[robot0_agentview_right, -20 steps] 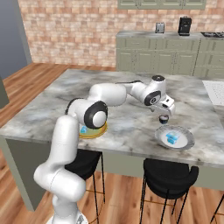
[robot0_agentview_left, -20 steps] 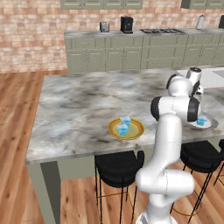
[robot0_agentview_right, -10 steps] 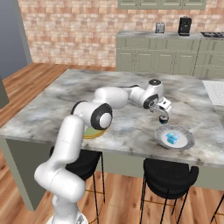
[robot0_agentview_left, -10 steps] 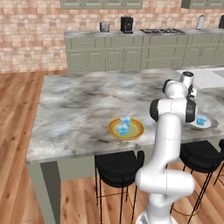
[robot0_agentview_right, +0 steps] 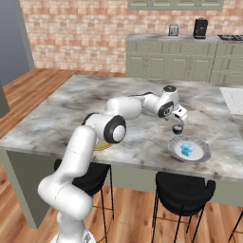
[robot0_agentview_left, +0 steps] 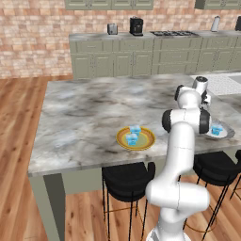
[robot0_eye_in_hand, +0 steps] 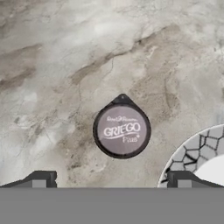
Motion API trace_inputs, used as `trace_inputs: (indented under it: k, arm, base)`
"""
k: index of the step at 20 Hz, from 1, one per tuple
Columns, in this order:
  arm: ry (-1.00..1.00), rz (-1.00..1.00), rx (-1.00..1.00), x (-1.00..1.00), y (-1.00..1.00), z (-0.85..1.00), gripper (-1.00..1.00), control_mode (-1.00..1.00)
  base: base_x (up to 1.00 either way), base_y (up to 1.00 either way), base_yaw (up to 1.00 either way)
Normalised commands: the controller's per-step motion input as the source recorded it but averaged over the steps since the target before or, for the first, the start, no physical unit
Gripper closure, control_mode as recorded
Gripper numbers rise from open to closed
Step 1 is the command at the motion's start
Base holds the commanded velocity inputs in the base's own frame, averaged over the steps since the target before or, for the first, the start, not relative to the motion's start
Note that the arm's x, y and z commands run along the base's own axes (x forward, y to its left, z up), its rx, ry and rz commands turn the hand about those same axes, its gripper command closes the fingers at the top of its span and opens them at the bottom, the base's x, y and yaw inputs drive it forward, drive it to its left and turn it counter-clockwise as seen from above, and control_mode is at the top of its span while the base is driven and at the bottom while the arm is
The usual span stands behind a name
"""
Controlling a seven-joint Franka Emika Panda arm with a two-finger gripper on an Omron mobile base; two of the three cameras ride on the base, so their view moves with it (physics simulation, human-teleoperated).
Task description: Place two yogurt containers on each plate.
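Note:
A yogurt container with a dark grey "Griego" lid stands upright on the marble counter, just beside the grey-white plate. My gripper hangs open above it, a finger tip on each side and apart from it. In the right base view the same gripper hovers over that container, next to the grey plate, which holds a light-blue yogurt cup. Near the counter's front edge the yellow-rimmed plate carries two light-blue cups.
The marble island stretches wide to the left. Black bar stools stand under its front edge. Cabinets with a coffee machine line the brick back wall.
The hand has shifted only slightly above the dark-lidded container. Its jaws have stayed open, and the cups and plates have not moved.

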Motion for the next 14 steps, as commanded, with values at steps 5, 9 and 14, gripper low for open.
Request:
trace_inputs:
  k: [5,9,14]
  arm:
    - [0.0,0.0,0.0,0.12,-0.1,-0.08,-1.0,-1.0]
    - [0.0,0.0,0.0,0.13,-0.06,-0.12,-1.0,-1.0]
    - [0.0,0.0,0.0,0.1,-0.09,-0.09,-1.0,-1.0]
  base:
    - [0.0,0.0,0.0]
    - [0.0,0.0,0.0]
    - [0.0,0.0,0.0]
